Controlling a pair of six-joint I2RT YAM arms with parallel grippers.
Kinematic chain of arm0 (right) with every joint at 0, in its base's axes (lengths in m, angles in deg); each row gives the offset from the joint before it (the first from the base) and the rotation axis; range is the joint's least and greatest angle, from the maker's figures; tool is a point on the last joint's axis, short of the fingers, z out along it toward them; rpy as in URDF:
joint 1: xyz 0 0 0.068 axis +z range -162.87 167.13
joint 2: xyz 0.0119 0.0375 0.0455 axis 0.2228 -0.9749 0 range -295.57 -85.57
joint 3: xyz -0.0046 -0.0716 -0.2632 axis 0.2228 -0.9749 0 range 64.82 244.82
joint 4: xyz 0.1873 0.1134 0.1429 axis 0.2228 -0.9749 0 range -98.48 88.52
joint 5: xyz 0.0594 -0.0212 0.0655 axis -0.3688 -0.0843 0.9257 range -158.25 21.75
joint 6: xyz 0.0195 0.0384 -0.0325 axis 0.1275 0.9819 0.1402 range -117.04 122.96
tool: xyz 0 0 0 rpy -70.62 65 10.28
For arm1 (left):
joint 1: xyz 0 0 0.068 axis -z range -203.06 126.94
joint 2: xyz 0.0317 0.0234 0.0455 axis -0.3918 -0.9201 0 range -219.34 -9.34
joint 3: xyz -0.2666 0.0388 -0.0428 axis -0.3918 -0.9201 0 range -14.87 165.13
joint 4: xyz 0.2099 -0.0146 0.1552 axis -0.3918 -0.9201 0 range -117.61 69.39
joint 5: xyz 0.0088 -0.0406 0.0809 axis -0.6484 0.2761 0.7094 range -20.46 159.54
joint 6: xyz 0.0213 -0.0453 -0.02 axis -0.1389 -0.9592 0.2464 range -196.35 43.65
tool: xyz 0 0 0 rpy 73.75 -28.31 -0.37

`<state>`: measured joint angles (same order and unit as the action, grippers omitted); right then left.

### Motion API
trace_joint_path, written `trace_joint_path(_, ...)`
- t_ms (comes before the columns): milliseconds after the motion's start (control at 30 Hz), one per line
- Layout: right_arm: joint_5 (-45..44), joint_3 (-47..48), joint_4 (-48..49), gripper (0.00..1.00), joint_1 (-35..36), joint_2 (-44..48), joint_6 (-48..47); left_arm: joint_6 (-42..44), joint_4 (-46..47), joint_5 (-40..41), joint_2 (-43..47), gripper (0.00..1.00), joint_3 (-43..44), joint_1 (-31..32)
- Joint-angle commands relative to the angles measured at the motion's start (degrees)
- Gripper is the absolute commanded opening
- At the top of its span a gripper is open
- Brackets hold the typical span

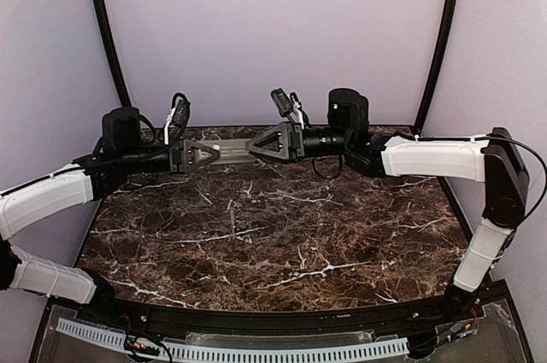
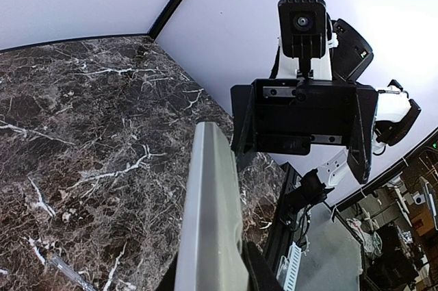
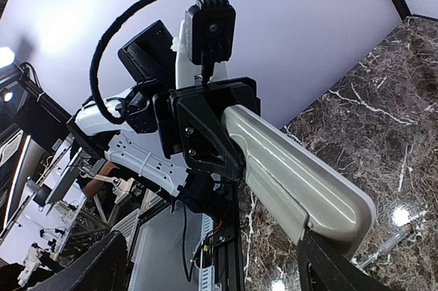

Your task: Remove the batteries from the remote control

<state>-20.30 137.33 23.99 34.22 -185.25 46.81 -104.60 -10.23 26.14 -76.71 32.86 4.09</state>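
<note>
The remote control (image 1: 231,151) is held in the air over the back of the table, grey-beige back showing. My left gripper (image 1: 208,155) is shut on its left end; in the left wrist view the two dark fingers (image 2: 263,274) clamp its broad faces (image 2: 212,216). My right gripper (image 1: 256,146) is at the other end with its jaws wide apart. In the right wrist view one finger (image 3: 332,270) sits right under the remote's near end (image 3: 301,168), and the other finger (image 3: 99,267) is far off. The back cover (image 3: 291,192) sits in place. No batteries show.
A thin clear stick-like object (image 1: 231,216) lies on the dark marble table (image 1: 342,243); it also shows in the right wrist view (image 3: 390,243). Black frame posts (image 1: 107,30) stand at the back corners. A cable tray (image 1: 256,353) runs along the near edge.
</note>
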Motion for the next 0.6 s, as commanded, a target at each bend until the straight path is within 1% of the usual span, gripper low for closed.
trace_joint_path(0,3.7,0.4,0.4,0.85,3.0,-2.6,1.3,1.6,8.6,-8.8,1.1,0.00,2.2,3.1)
trace_joint_path(567,3.6,0.4,0.5,0.85,3.0,-1.4,1.0,2.9,6.8,-8.1,0.8,0.00,2.6,3.1)
